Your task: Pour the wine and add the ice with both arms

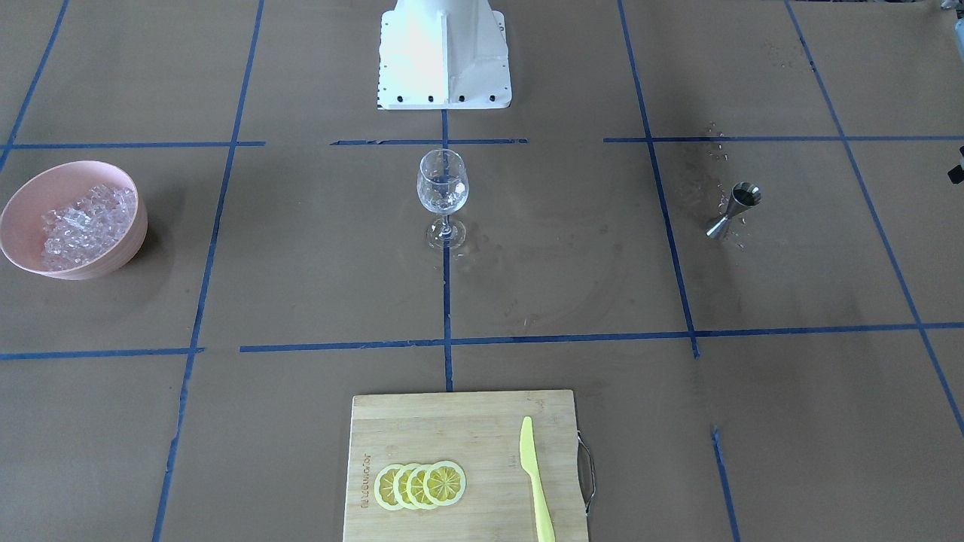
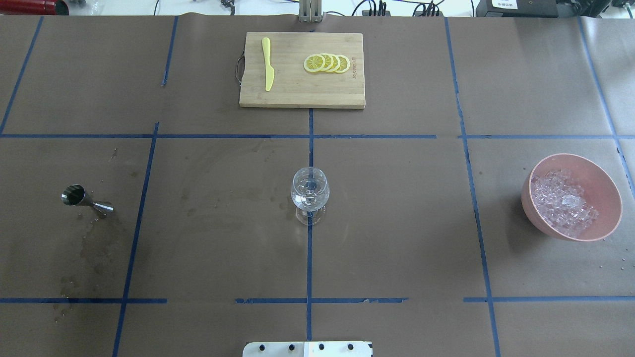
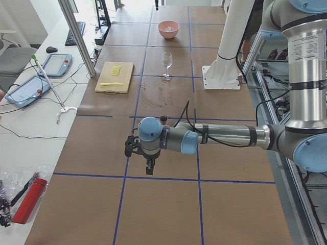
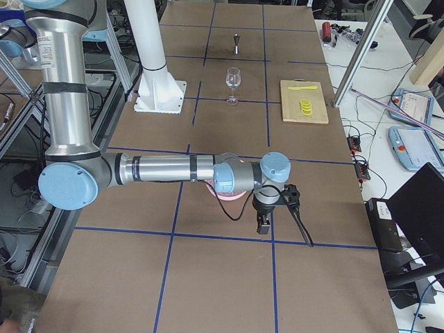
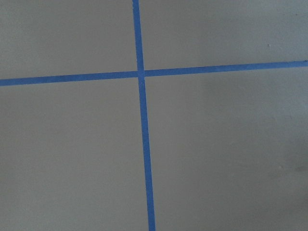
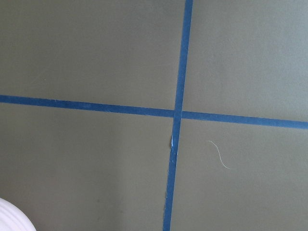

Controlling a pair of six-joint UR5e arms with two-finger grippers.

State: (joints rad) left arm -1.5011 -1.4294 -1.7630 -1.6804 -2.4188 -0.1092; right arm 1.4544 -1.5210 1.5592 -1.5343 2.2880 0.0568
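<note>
A clear wine glass (image 1: 443, 188) stands upright at the table's middle, also in the overhead view (image 2: 310, 191). I cannot make out any wine in it. A steel jigger (image 1: 734, 211) stands on the robot's left side (image 2: 79, 197). Ice cubes (image 1: 86, 226) fill a pink bowl (image 2: 610, 198) on the robot's right side. My left gripper (image 3: 149, 166) hangs over bare table far from the jigger. My right gripper (image 4: 263, 223) hangs just beyond the bowl. Both show only in side views, and both are open.
A wooden cutting board (image 1: 452, 421) at the operators' edge bears lemon slices (image 1: 420, 485) and a yellow knife (image 1: 536, 482). The white pedestal base (image 1: 444, 56) stands behind the glass. Wet marks (image 2: 94, 238) lie around the jigger. Both wrist views show brown paper and blue tape, and the right one also the bowl's edge.
</note>
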